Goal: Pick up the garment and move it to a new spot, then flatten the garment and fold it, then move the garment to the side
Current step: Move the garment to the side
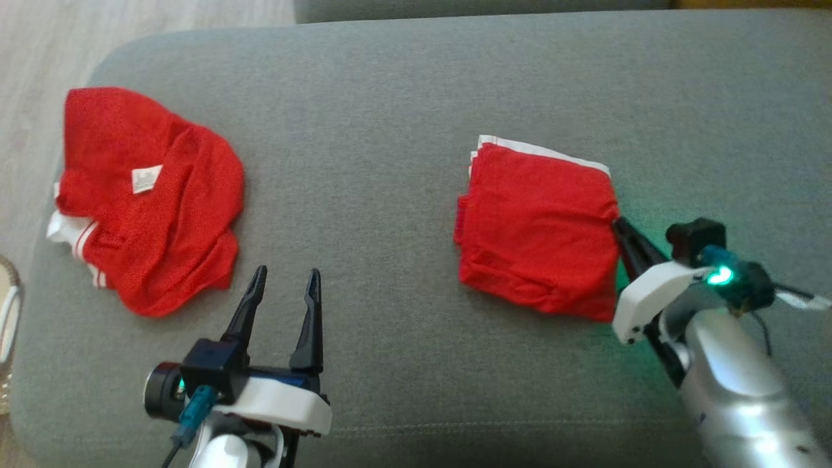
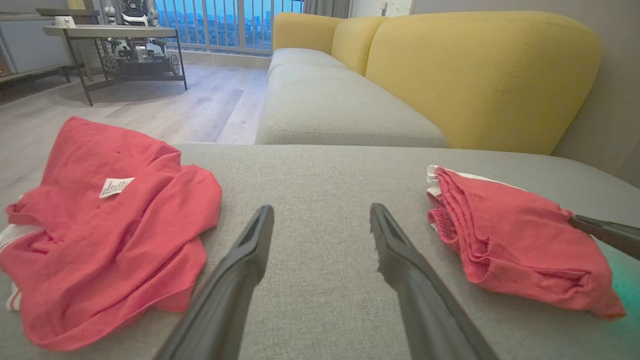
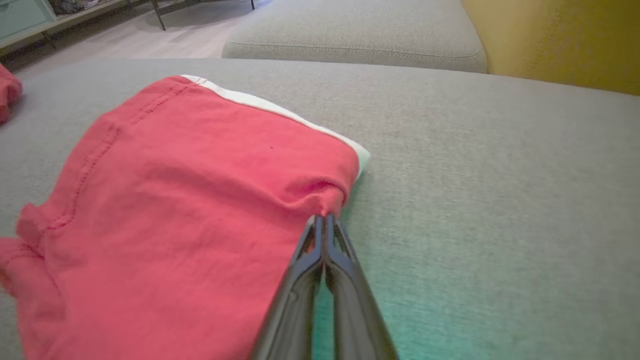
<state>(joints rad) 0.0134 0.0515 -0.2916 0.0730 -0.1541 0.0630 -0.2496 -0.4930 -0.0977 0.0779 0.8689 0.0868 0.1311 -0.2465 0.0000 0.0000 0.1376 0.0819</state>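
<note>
A folded red garment (image 1: 539, 227) with a white trim lies on the right part of the grey cushion (image 1: 390, 97). My right gripper (image 1: 617, 222) is shut at the garment's right edge; in the right wrist view its tips (image 3: 325, 218) meet on a puckered bit of the red cloth (image 3: 200, 190). A second red garment (image 1: 146, 201), crumpled and showing a white label, lies at the cushion's left end. Near the front edge my left gripper (image 1: 286, 273) stands open and holds nothing, to the right of the crumpled garment (image 2: 110, 225) and left of the folded one (image 2: 515, 240).
The cushion's left edge drops to a wooden floor (image 1: 32, 52), where a woven basket rim (image 1: 6, 325) shows. Beyond the cushion stand a yellow sofa back (image 2: 480, 75) and another grey seat (image 2: 325, 100). A table (image 2: 110, 32) stands far off.
</note>
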